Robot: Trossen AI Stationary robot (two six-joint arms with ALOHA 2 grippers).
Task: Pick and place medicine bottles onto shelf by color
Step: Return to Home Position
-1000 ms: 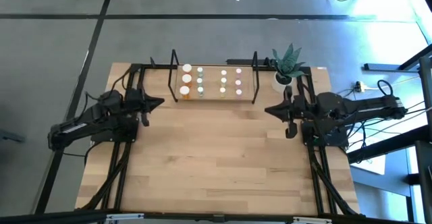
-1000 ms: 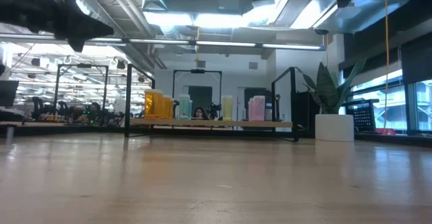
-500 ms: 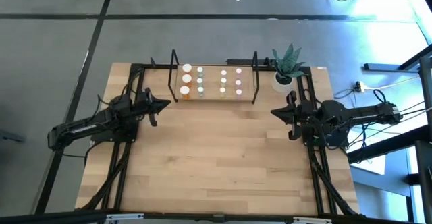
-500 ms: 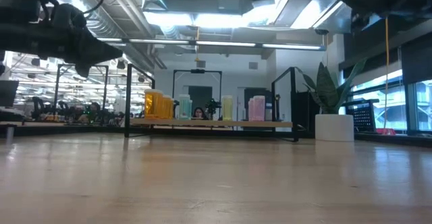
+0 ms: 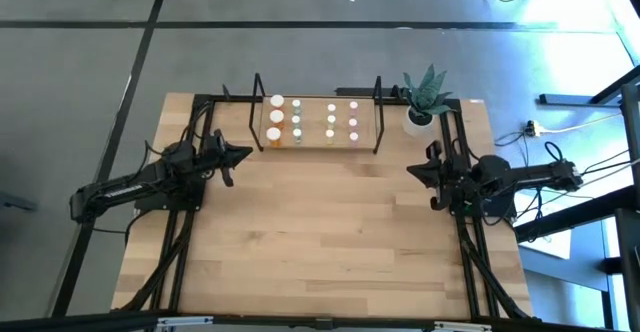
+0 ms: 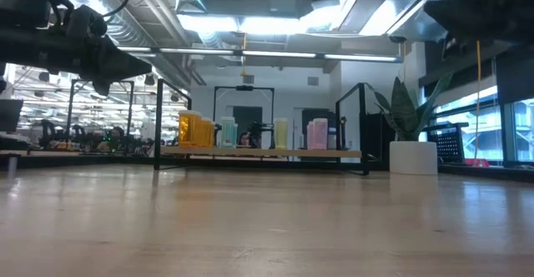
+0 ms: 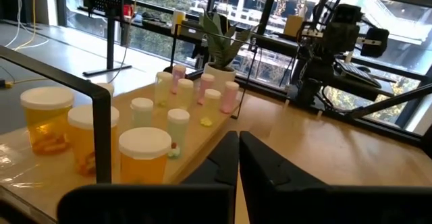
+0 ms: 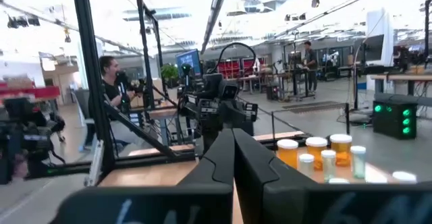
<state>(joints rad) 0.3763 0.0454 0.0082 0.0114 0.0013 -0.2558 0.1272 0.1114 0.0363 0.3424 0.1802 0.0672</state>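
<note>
The bottles (image 5: 297, 119) stand grouped by colour on the shelf (image 5: 315, 138), upper middle of the high view. Both claws are closed and empty, the left claw (image 5: 244, 153) mid-left and the right claw (image 5: 411, 169) mid-right, raised above the worktop (image 5: 320, 232).

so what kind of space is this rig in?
Probably an open-plan robotics lab: exposed silver ceiling ducts, rows of black-framed workstations behind the table, and a seated person near a dark flat monitor.
</note>
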